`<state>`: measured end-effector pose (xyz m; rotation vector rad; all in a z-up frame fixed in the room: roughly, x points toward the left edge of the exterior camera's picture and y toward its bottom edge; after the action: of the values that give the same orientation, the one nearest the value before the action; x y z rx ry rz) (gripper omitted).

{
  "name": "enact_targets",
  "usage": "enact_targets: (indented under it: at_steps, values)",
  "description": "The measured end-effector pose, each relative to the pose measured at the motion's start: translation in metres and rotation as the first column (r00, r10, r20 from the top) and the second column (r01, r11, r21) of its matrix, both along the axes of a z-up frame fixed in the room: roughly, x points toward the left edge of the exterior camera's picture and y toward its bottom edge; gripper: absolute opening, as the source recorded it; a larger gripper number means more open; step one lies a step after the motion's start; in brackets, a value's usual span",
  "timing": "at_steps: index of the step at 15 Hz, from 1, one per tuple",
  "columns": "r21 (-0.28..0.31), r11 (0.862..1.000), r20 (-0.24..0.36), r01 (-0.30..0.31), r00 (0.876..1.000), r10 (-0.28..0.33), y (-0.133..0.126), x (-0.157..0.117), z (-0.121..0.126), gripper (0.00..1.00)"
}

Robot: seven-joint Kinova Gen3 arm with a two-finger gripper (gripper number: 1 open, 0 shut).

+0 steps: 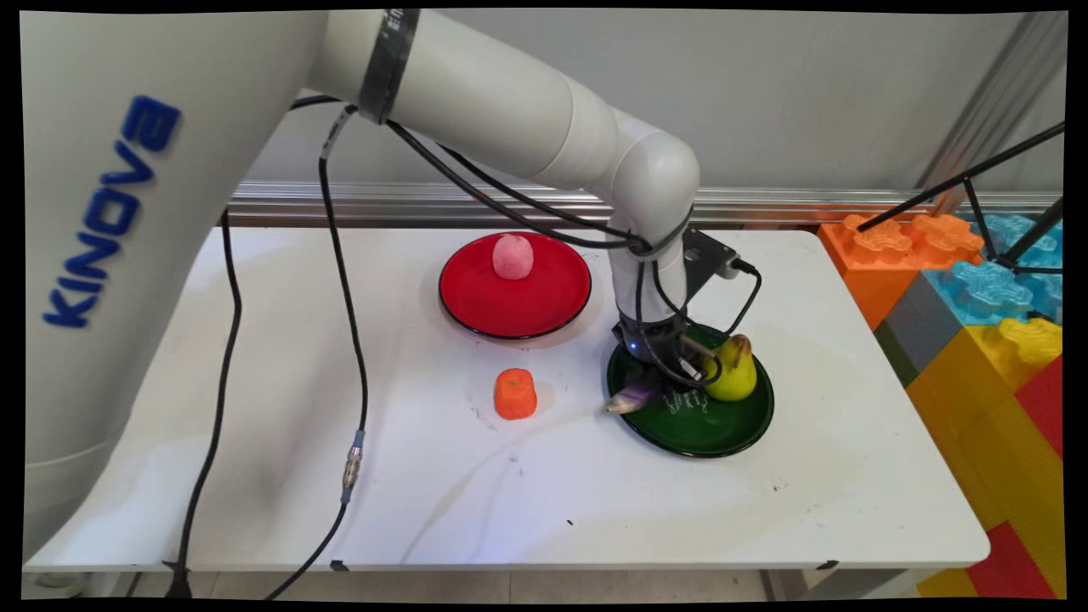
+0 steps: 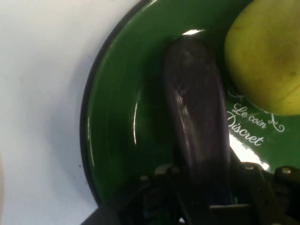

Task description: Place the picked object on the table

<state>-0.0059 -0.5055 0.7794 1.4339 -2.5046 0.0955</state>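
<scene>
My gripper (image 1: pixel 661 380) is down over the left part of a green plate (image 1: pixel 714 429), shut on a purple eggplant (image 1: pixel 633 396). The eggplant's tip sticks out past the plate's left rim in the main view. In the hand view the eggplant (image 2: pixel 197 117) runs up from the gripper's black linkage (image 2: pixel 201 199) across the green plate (image 2: pixel 117 117). A yellow pear (image 1: pixel 733 374) stands on the same plate just right of the gripper, and the pear (image 2: pixel 267 51) fills the hand view's upper right. The eggplant and linkage hide the fingertips.
A red plate (image 1: pixel 476 302) with a pink fruit (image 1: pixel 513 256) sits at the back middle. An orange fruit (image 1: pixel 515 393) stands on the white table (image 1: pixel 595 501) left of the green plate. Large coloured blocks (image 1: pixel 977 323) stand along the right edge. Black cables (image 1: pixel 353 399) hang at the left.
</scene>
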Motion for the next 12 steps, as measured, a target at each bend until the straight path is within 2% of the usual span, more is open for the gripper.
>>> enact_targets:
  at_steps: [3, 6, 12]
  values:
    - [-0.016, 1.0, 0.006, -0.009, 1.0, 0.009, 0.001, 0.003, 0.012, 0.0]
    - [-0.04, 0.999, 0.004, -0.016, 1.0, 0.016, 0.0, 0.006, 0.034, 0.0]
    - [-0.077, 0.997, -0.033, 0.0, 0.999, -0.003, 0.004, 0.014, 0.095, 0.0]
